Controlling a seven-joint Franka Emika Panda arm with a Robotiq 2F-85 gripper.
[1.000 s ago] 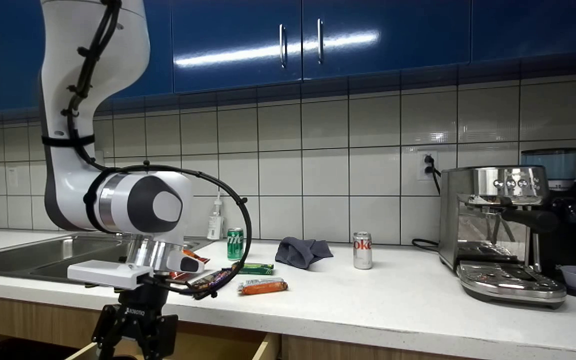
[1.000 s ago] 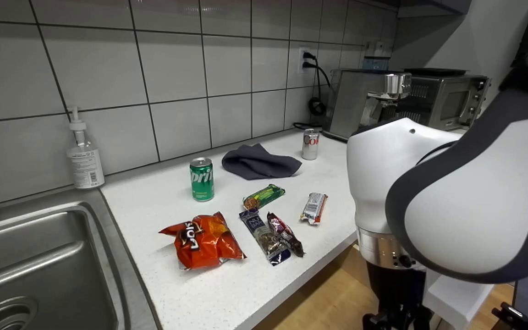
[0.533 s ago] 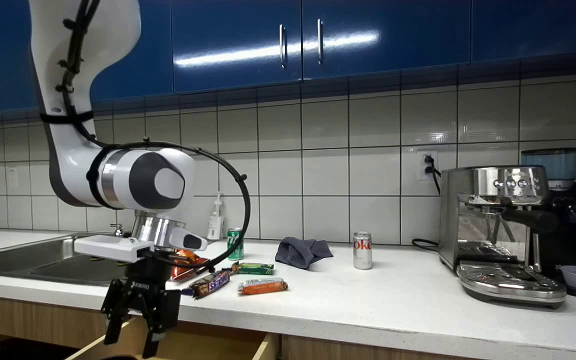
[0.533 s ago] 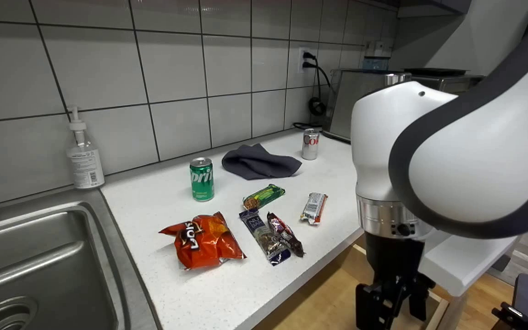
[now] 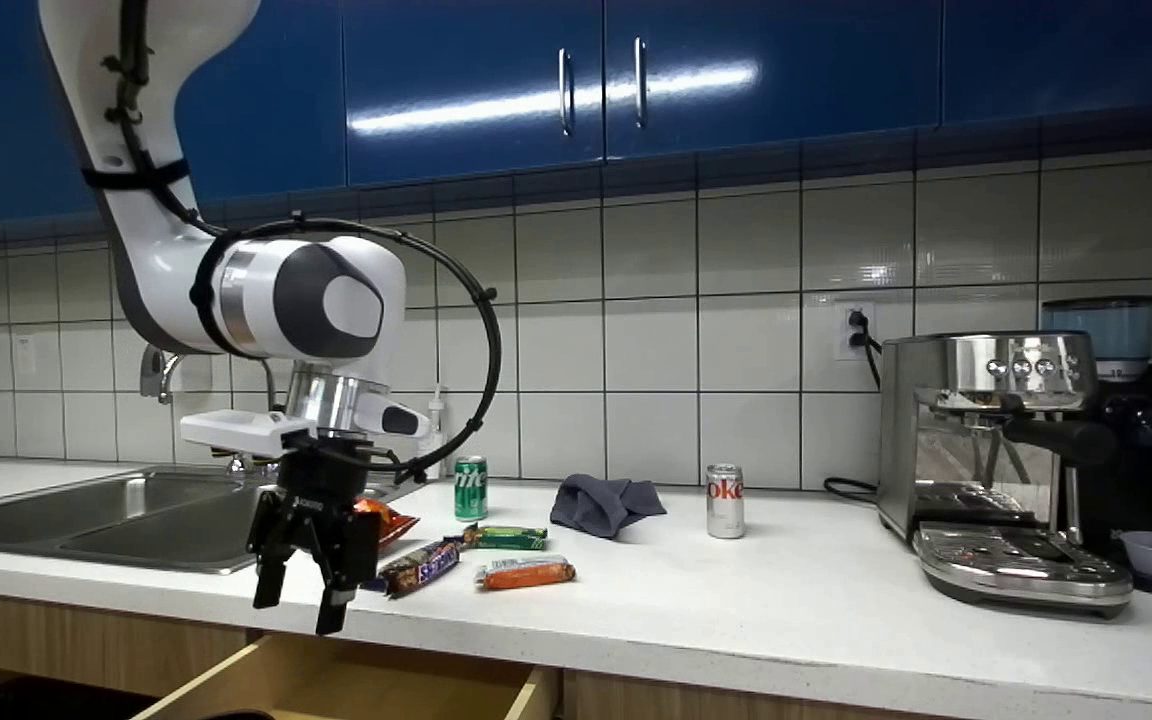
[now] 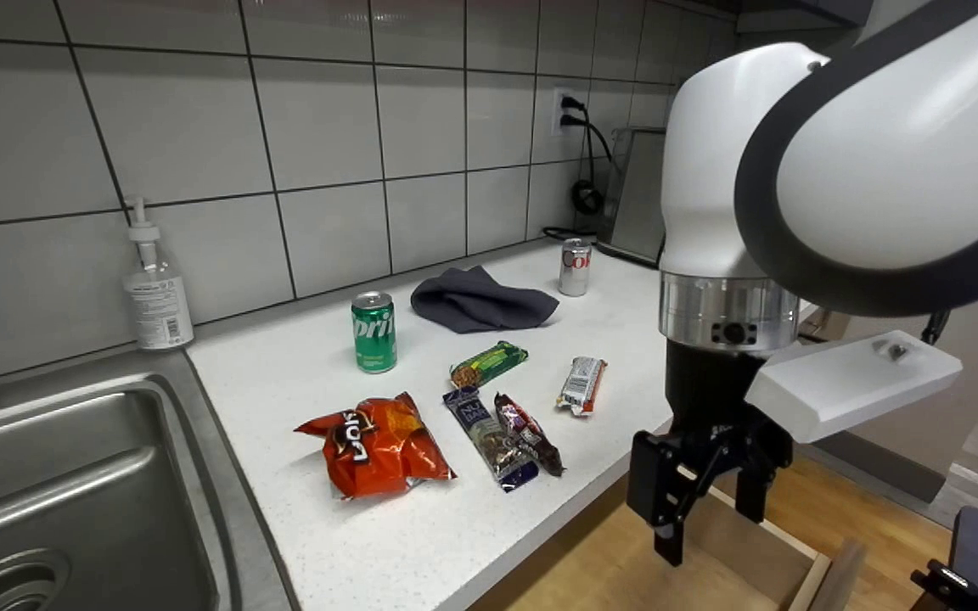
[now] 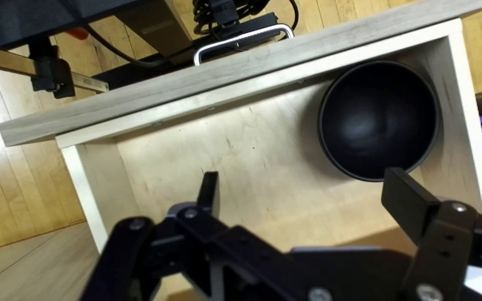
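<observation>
In an exterior view, a Franka arm [image 5: 331, 300] hung its gripper [image 5: 299, 608], jaws parted wide, above an open wooden drawer [image 5: 396, 672] under a white kitchen counter. Red letters reading "oke" marked a silver Coke can [image 5: 725, 512]; the name on a stainless-steel espresso machine [image 5: 986, 470] was too small to read, and the machine partly hid a black coffee grinder [image 5: 1148, 430]. White lettering on the gripper was blurred. The bottom of the frame cut off the drawer.

In an exterior view, "pri" showed on a green Sprite can [image 6: 374, 339], "DOR" ran sideways along a red Doritos bag [image 6: 391, 454] and "NU" headed a navy-blue snack bar [image 6: 489, 437]. Print on the dark-wrapped candy bar [image 6: 530, 434] close beside it was hard to make out, as was the label on a pump bottle [image 6: 158, 297]. The arm hid most of the espresso machine and ran out of frame.

In the wrist view, a black bowl [image 7: 379, 119] sat in a corner of the drawer, near the front panel [image 7: 245, 69] with its metal handle [image 7: 241, 39]. The jaws stood apart over the drawer floor, one tip covering part of the bowl's near rim; the gripper blocked the drawer's near side.
</observation>
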